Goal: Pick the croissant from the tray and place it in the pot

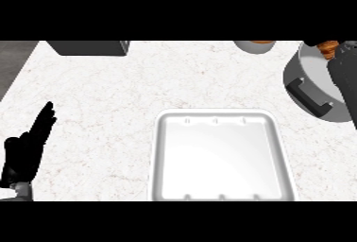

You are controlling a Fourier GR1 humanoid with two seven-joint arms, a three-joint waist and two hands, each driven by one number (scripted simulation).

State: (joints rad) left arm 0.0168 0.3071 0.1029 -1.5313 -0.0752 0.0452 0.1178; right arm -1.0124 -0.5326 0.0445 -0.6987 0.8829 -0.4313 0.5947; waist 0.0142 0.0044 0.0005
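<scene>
1. Croissant: I see only a small orange-brown part of it, at the far right of the view. It lies over the far part of the pot and against the top of the right hand.
2. Right hand: it shows as a dark shape over the pot. I cannot tell whether it grips the croissant or is open.
3. Pot: grey, with a black handle on its near side. It stands on the table, cut off by the right edge.
4. Tray: white, in the near middle of the table, apart from the pot. Nothing lies in it.
5. Left hand: open, with straight fingers pointing up. It rests at the lower left edge and holds nothing.
6. Other items: a dark box at the far left, and a small round container at the far edge, left of the pot.
</scene>
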